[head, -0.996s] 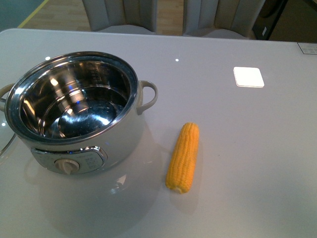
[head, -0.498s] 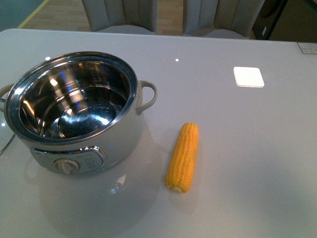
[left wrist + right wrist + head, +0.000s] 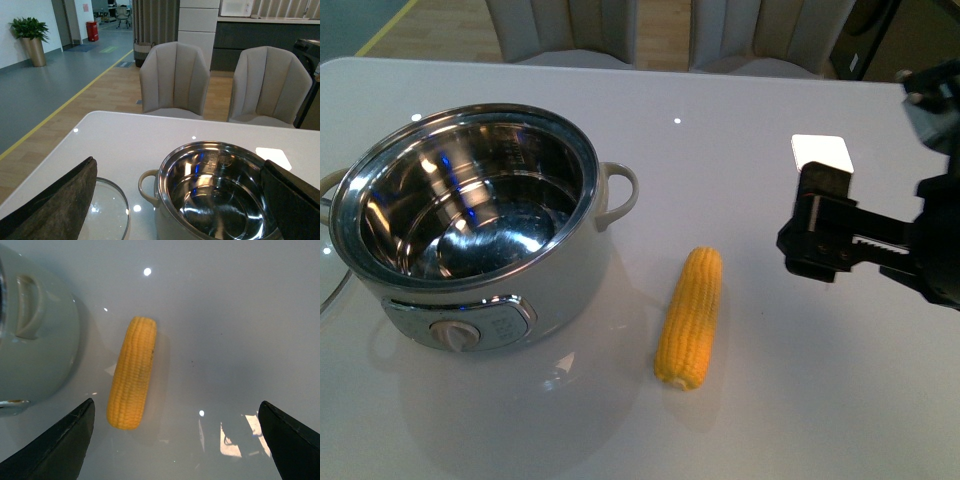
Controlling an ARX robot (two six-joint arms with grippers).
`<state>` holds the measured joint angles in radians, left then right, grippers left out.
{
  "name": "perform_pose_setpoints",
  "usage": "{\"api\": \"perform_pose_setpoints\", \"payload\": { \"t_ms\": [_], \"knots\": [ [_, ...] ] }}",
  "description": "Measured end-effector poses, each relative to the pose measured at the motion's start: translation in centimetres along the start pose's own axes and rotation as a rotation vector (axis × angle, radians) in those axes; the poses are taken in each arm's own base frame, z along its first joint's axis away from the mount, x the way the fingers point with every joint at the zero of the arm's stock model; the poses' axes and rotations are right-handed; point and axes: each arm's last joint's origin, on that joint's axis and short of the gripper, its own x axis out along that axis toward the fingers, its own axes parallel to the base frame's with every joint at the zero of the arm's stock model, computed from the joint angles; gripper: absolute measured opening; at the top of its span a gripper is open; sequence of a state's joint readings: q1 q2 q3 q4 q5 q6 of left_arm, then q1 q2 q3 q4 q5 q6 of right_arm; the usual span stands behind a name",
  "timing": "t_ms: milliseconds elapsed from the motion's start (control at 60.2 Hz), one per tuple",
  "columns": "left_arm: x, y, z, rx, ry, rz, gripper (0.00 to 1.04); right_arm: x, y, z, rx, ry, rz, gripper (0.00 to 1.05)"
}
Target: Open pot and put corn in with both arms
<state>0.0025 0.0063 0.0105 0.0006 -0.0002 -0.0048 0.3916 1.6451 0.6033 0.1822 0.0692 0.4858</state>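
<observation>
The white pot (image 3: 570, 290) stands open at the table's left, its steel bowl empty; it also shows in the left wrist view (image 3: 165, 170) and the right wrist view (image 3: 40, 340). The yellow corn (image 3: 690, 317) lies on the table to the right of the pot, apart from it. My right gripper (image 3: 815, 228) is open and empty, above the table to the right of the corn. In the right wrist view the corn (image 3: 132, 372) lies ahead of the open right gripper (image 3: 175, 450). My left gripper (image 3: 175, 210) is open and empty, near the pot and hidden from the front view.
A glass lid (image 3: 107, 210) lies flat on the table beside the pot, at the front view's left edge (image 3: 328, 290). A white square pad (image 3: 821, 154) lies at the far right. Two chairs (image 3: 175, 75) stand behind the table.
My right gripper has come into the front view from the right, toward the corn. The pot and the corn have not moved.
</observation>
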Motion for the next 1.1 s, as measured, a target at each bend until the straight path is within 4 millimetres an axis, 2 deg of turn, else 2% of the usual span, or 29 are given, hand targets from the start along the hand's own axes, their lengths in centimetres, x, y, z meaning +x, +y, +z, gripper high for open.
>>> {"api": "perform_pose_setpoints", "payload": {
  "t_ms": [266, 614, 847, 1096],
  "knots": [
    [0.0, 0.0, 0.0, 0.0, 0.0, 0.0, 0.98, 4.2, 2.1, 0.6, -0.044, 0.059, -0.044, 0.96],
    [0.0, 0.0, 0.0, 0.0, 0.0, 0.0, 0.98, 7.6, 5.2, -0.3, -0.12, 0.111, -0.083, 0.96],
    [0.0, 0.0, 0.0, 0.0, 0.0, 0.0, 0.98, 8.9, 6.7, -1.7, -0.155, 0.151, -0.102, 0.96],
    [0.0, 0.0, 0.0, 0.0, 0.0, 0.0, 0.98, 9.9, 7.4, -2.1, -0.177, 0.165, -0.136, 0.96]
  ]
}}
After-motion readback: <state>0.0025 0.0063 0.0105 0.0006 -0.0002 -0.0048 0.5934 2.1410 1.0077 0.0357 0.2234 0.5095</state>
